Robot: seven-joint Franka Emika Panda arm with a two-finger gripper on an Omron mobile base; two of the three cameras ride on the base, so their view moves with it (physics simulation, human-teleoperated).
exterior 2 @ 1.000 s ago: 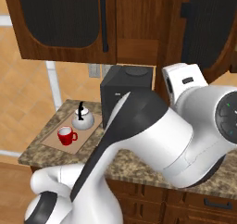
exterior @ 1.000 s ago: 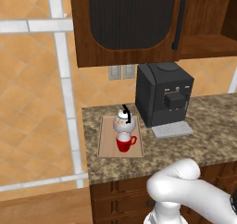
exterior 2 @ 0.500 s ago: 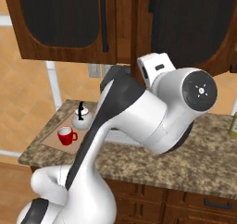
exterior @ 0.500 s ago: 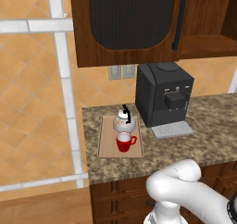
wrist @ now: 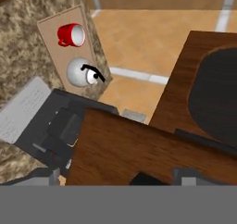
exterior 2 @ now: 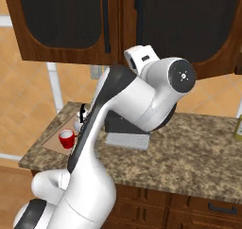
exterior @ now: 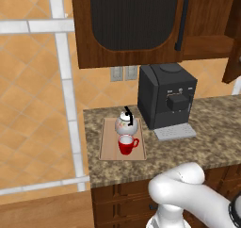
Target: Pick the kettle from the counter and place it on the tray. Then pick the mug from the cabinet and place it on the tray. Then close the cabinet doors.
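granite counter (exterior: 188, 142), tray (exterior: 109, 147), coffee machine (exterior: 164, 97)

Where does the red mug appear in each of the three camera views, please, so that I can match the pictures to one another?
Left base view: the red mug sits lower centre, on the tray, nearer the camera than the kettle.
Right base view: the mug is at the left, by the arm.
Hand view: the mug is upper left.
Shared landmark: the kettle beside it.

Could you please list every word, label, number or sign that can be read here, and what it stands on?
None can be read.
The coffee machine has small pale marks on its front, too small to read.
The kettle carries faint coloured flecks, a pattern and no lettering.
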